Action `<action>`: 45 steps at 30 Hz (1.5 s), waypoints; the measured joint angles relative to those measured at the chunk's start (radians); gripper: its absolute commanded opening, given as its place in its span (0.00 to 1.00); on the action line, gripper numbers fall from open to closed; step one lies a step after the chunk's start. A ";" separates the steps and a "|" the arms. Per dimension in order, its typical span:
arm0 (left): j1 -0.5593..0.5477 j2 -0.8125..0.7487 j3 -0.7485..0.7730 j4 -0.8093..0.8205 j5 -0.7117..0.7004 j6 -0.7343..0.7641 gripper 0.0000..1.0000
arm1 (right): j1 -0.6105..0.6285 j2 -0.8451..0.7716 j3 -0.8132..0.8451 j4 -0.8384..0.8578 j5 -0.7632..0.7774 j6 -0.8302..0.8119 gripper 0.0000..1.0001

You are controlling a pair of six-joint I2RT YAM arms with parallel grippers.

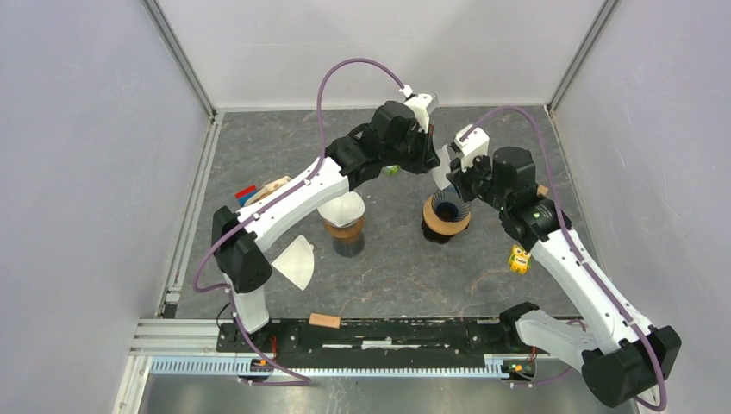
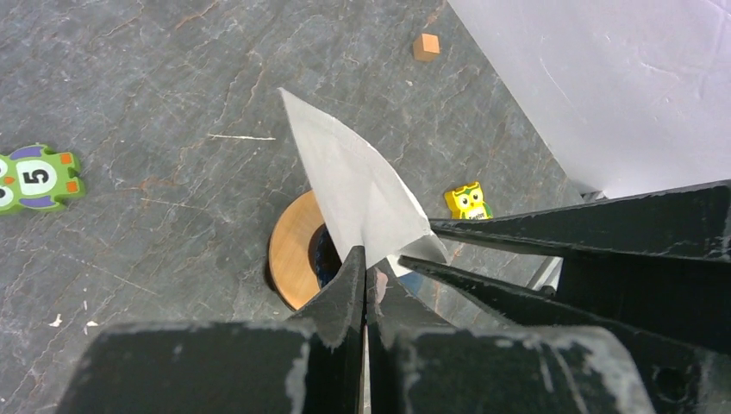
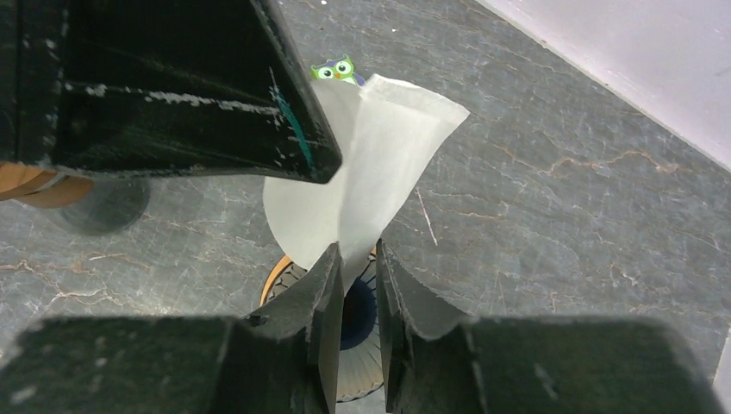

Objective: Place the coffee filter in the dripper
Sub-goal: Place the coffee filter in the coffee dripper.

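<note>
Three filters, two drippers! Left jaws clamped one filter (image 2: 362, 185) over the blue dripper (image 1: 448, 226); right jaws stood slightly apart around it. A second filter (image 1: 343, 210) sat in the other dripper (image 1: 345, 229); a third filter (image 1: 296, 261) lay on open bench (image 1: 405, 276).

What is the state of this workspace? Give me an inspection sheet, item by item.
Surface: grey marbled table, a few pale scratches.
Job's things: filter held in the air above the dripper, not in it.
Clutter: second dripper, white paper in it; loose filter; green toy; yellow toy; orange cube; coloured blocks.
Grippers: left gripper shut on the filter; right gripper open, filter between its jaws.
Cables: purple cables arch over the arms.
Surroundings: white walls; metal rail.
</note>
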 measured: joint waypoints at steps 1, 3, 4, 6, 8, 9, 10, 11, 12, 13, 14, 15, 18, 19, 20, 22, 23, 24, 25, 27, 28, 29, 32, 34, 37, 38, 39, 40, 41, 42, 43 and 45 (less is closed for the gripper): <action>-0.002 0.004 0.006 0.001 0.000 -0.006 0.02 | 0.000 0.003 0.000 0.001 -0.003 0.004 0.27; -0.009 0.010 0.011 0.000 -0.001 -0.019 0.02 | 0.000 0.010 0.000 0.002 -0.006 0.011 0.27; -0.012 0.011 0.011 0.000 0.000 -0.024 0.02 | 0.000 0.013 0.000 0.002 -0.007 0.013 0.28; -0.021 0.015 0.011 0.000 -0.001 -0.037 0.02 | 0.000 0.018 0.000 0.002 -0.006 0.018 0.31; -0.027 0.017 0.011 0.000 -0.001 -0.047 0.02 | 0.000 0.020 0.000 0.003 -0.004 0.023 0.37; -0.031 0.018 0.011 0.000 -0.001 -0.057 0.02 | 0.000 0.020 0.000 0.003 -0.003 0.027 0.38; -0.033 0.018 0.011 0.000 -0.002 -0.064 0.02 | 0.000 0.020 0.000 0.003 -0.003 0.029 0.38; -0.035 0.018 0.011 0.001 -0.002 -0.068 0.02 | 0.000 0.020 0.000 0.004 0.000 0.032 0.39; -0.036 0.018 0.011 0.001 -0.004 -0.071 0.02 | 0.000 0.020 0.000 0.004 0.002 0.034 0.39; -0.037 0.018 0.011 0.001 -0.005 -0.076 0.02 | 0.000 0.020 0.000 0.005 0.004 0.036 0.40; -0.037 0.018 0.010 0.001 -0.009 -0.089 0.02 | 0.000 0.019 0.000 0.007 0.005 0.037 0.41; -0.037 0.018 0.009 0.002 -0.012 -0.097 0.02 | 0.000 0.019 0.000 0.010 0.006 0.038 0.42; -0.037 0.018 0.007 0.001 -0.025 -0.118 0.02 | 0.000 0.013 -0.001 0.011 0.010 0.042 0.43; -0.037 0.018 0.006 0.001 -0.029 -0.125 0.02 | 0.000 0.013 -0.002 0.011 0.013 0.043 0.43; -0.037 0.018 0.006 0.001 -0.032 -0.132 0.02 | 0.000 0.011 -0.002 0.011 0.015 0.044 0.43; -0.037 0.018 0.006 0.001 -0.046 -0.145 0.02 | -0.001 0.007 -0.007 0.016 0.021 0.044 0.44; -0.037 0.018 0.006 0.001 -0.053 -0.151 0.02 | -0.001 0.005 -0.010 0.018 0.024 0.045 0.44; -0.037 0.018 0.006 0.001 -0.058 -0.155 0.02 | -0.002 0.004 -0.016 0.018 0.026 0.045 0.44; -0.037 0.018 0.006 0.001 -0.066 -0.158 0.02 | -0.003 0.002 -0.021 0.018 0.029 0.045 0.44; -0.037 0.017 0.005 0.001 -0.086 -0.166 0.02 | -0.005 0.002 -0.030 0.019 0.034 0.045 0.44; -0.037 0.017 0.005 0.001 -0.094 -0.174 0.02 | -0.006 0.002 -0.034 0.019 0.037 0.045 0.44; -0.037 0.017 0.005 0.000 -0.103 -0.182 0.02 | -0.006 0.002 -0.040 0.020 0.040 0.046 0.44; -0.037 0.017 0.005 0.001 -0.110 -0.205 0.02 | -0.006 0.002 -0.056 0.021 0.047 0.050 0.43; -0.037 0.017 0.003 0.002 -0.109 -0.217 0.02 | -0.006 0.002 -0.063 0.022 0.049 0.055 0.40; -0.037 0.015 -0.006 0.002 -0.109 -0.229 0.02 | -0.006 0.002 -0.064 0.026 0.050 0.056 0.27; -0.037 0.015 -0.010 0.002 -0.109 -0.231 0.02 | -0.006 0.002 -0.064 0.027 0.053 0.058 0.23; -0.037 0.014 -0.013 0.002 -0.109 -0.232 0.02 | -0.006 0.002 -0.064 0.027 0.055 0.057 0.19; -0.037 0.014 -0.016 0.002 -0.109 -0.232 0.02 | -0.007 0.002 -0.064 0.027 0.060 0.059 0.15; -0.037 0.014 -0.019 0.002 -0.109 -0.232 0.02 | -0.007 0.002 -0.064 0.026 0.064 0.059 0.11; -0.037 0.013 -0.022 0.002 -0.110 -0.232 0.02 | -0.007 0.002 -0.064 0.026 0.068 0.058 0.08; -0.037 0.011 -0.026 0.003 -0.114 -0.231 0.02 | -0.008 0.002 -0.064 0.026 0.072 0.056 0.05; -0.037 0.003 -0.035 0.005 -0.118 -0.230 0.02 | -0.009 0.001 -0.064 0.026 0.081 0.054 0.01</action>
